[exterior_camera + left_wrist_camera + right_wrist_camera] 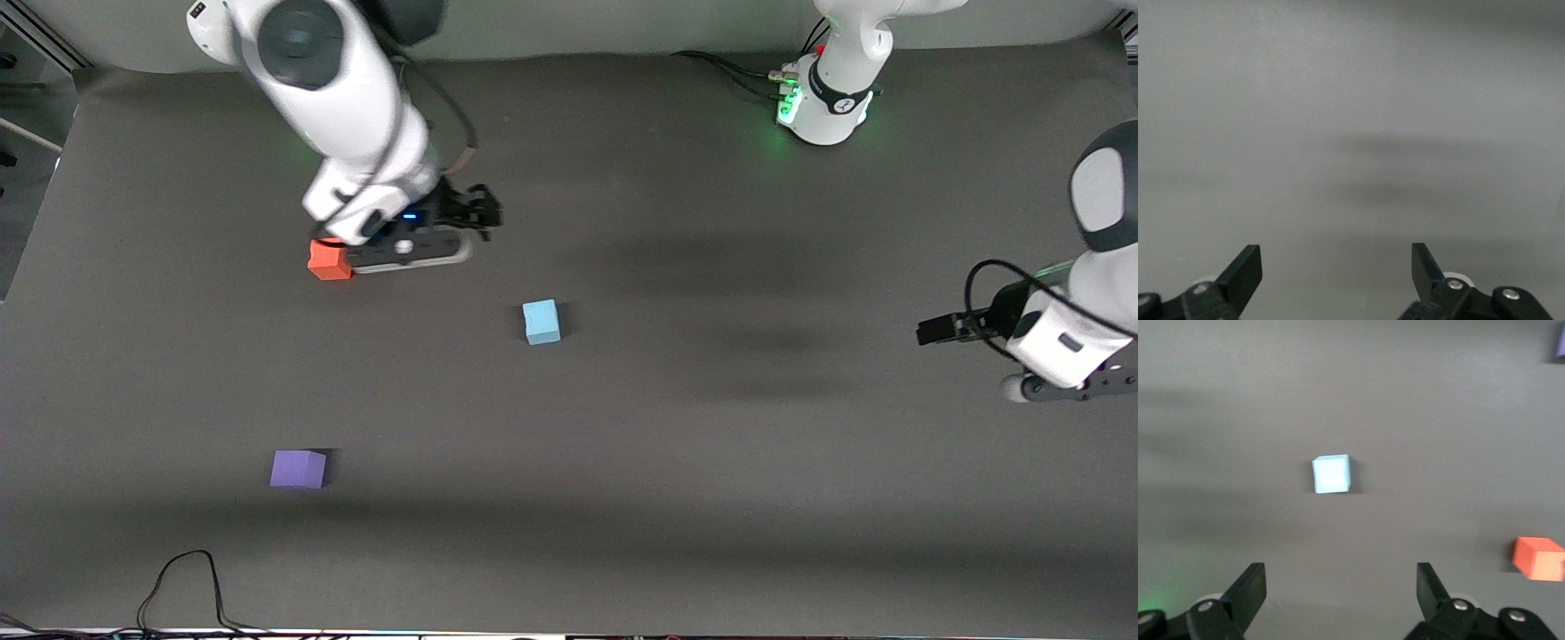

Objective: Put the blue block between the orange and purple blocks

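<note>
- The task was at its beginning — the blue block (541, 321) lay alone on the tabletop (711, 462), not held by anything and not yet between the other two blocks.
- The blue block sat near the middle of the tabletop, a little toward the right arm's end, well apart from both other cubes.
- The orange block (330, 261) was closer to the edge where the robot bases stand, and the purple block (298, 468) was closer to the front-camera edge; both lay toward the right arm's end, with a wide open gap between them.
- The blue block lay outside this gap, more toward the middle of the tabletop.
- The right tool (1341, 592) hung over the tabletop just beside the orange block, its fingers apart and holding nothing; in its wrist view the blue block (1331, 474) was straight ahead between the finger lines.
- The left tool (1337, 270) waited at the left arm's end of the tabletop, fingers also apart and empty.
- What was left, in my judgement: to reach the blue block, grasp it, carry it into the gap and release it — so nearly everything.
- The blue block looked like a small light sky-blue cube with a matte surface and clean edges, resting flat on one face, turned only slightly against the tabletop edges.
</note>
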You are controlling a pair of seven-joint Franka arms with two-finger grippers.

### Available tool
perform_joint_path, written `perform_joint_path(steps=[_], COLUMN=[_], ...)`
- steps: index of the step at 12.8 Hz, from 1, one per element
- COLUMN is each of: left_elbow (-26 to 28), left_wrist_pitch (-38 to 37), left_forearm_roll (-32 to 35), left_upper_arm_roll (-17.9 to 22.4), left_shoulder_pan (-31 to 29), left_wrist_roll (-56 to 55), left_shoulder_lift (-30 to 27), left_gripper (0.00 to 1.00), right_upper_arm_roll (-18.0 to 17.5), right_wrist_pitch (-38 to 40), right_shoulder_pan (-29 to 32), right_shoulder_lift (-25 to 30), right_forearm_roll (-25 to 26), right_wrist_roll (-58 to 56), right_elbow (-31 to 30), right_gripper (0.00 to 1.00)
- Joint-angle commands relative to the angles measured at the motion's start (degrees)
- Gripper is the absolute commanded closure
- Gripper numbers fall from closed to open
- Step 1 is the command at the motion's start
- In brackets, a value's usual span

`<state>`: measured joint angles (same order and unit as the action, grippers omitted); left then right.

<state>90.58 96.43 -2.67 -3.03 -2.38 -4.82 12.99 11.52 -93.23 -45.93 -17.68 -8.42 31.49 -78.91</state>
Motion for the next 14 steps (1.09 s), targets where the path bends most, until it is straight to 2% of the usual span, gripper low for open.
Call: perform_joint_path(steps=[1,4,6,8,10,12,14], left_elbow=[5.6,6.9,6.4,5.0,2.7,2.4,1.7], left_wrist_pitch=[1.2,0.3,-2.0,-3.7,-5.6,-5.9,-6.5], left_forearm_roll=[1.0,2.4,2.5,2.5,2.4,2.5,2.5], left_upper_arm_roll=[-0.6,-0.6,-0.1,6.4,6.4,4.3,2.6], left_shoulder_pan=[-1.3,-2.5,-1.2,5.4,5.5,4.9,3.6], left_wrist_roll=[3.1,4.9,5.1,5.1,4.9,3.9,3.9], left_shoulder_lift=[-6.1,-10.1,-11.2,-11.5,-11.2,-11.1,-11.1], left_gripper=[0.0,0.0,0.0,0.0,0.0,0.0,0.0], right_upper_arm_roll=[0.9,0.9,1.0,1.1,1.1,1.1,1.0], right_wrist_pitch=[-2.1,-10.4,-17.1,-18.6,-26.8,-36.7,-43.1], right_shoulder_pan=[0.1,-2.1,-4.6,-5.0,-6.2,-7.5,-9.2], right_shoulder_lift=[-6.8,-8.2,-8.2,-8.6,-8.7,-9.3,-12.4], right_forearm_roll=[-3.8,-3.3,-3.1,-3.0,-2.9,-2.9,-3.4], right_wrist_roll=[0.3,-0.4,0.1,-0.2,-0.5,-3.6,-3.7], right_elbow=[5.6,-1.3,-6.3,-8.4,-15.9,-23.4,-25.6], right_gripper=[0.0,0.0,0.0,0.0,0.0,0.0,0.0])
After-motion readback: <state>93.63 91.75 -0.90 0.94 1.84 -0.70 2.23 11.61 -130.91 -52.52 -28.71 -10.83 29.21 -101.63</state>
